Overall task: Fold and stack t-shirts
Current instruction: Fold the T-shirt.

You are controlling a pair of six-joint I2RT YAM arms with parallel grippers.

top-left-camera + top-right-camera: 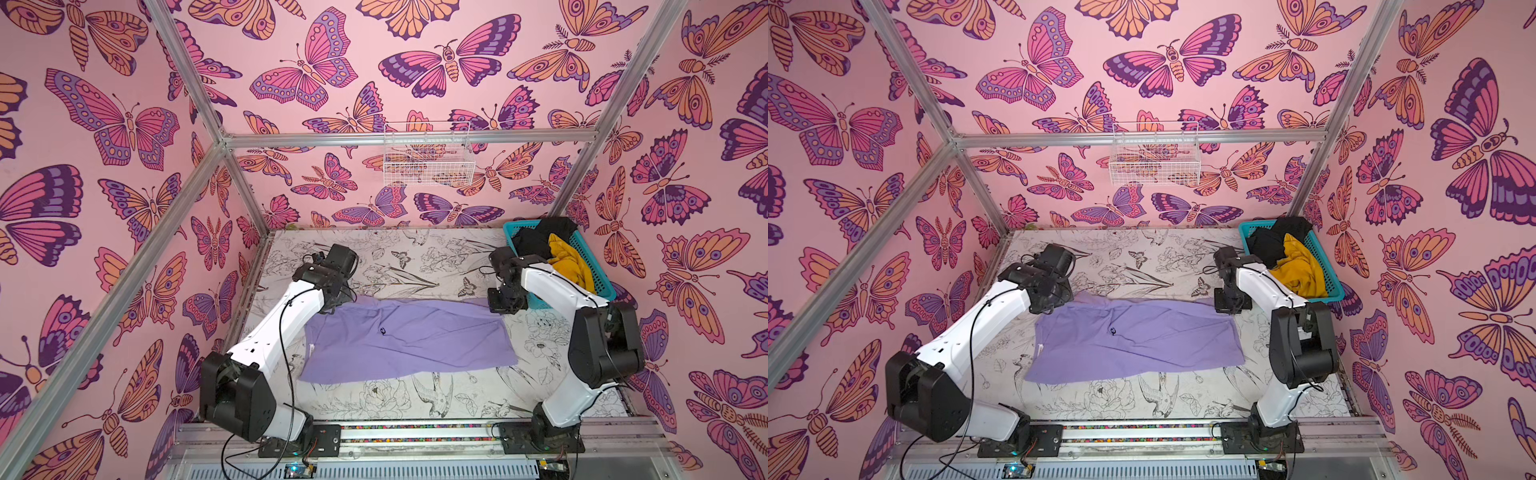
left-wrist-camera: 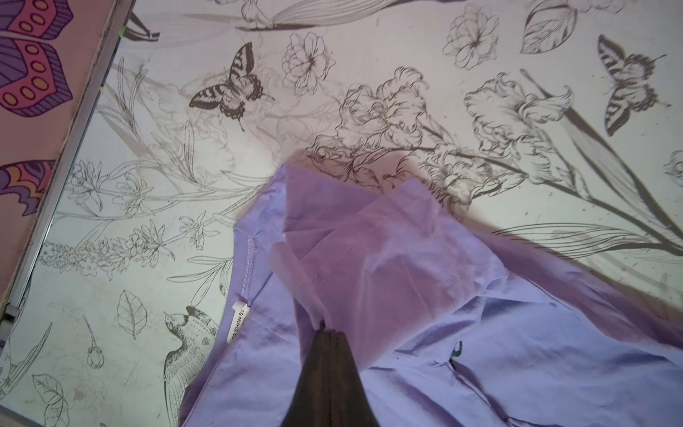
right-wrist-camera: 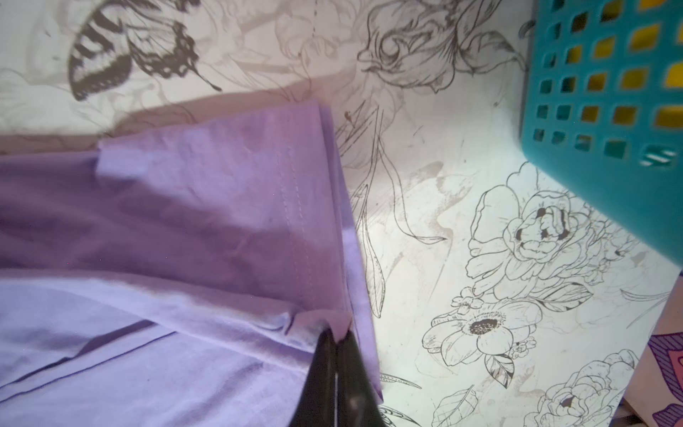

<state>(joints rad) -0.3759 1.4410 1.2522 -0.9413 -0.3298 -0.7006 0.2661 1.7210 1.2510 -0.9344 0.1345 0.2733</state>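
Note:
A lavender t-shirt [image 1: 407, 340] lies spread across the middle of the table in both top views, its far edge lifted slightly at both corners. My left gripper [image 2: 330, 329] is shut on a bunched fold at the shirt's far-left corner, near the white neck label [image 2: 236, 321]. My right gripper [image 3: 336, 334] is shut on the stitched hem at the far-right corner. In a top view both wrists [image 1: 1050, 299] [image 1: 1231, 303] hang over those corners. A mustard-yellow t-shirt [image 1: 569, 262] and a black t-shirt [image 1: 536, 239] lie crumpled in the basket.
The teal lattice basket [image 1: 600, 286] stands at the table's back right, just beyond my right wrist, and shows close by in the right wrist view [image 3: 598, 111]. A white wire basket [image 1: 428, 153] hangs on the back wall. Aluminium frame posts edge the table.

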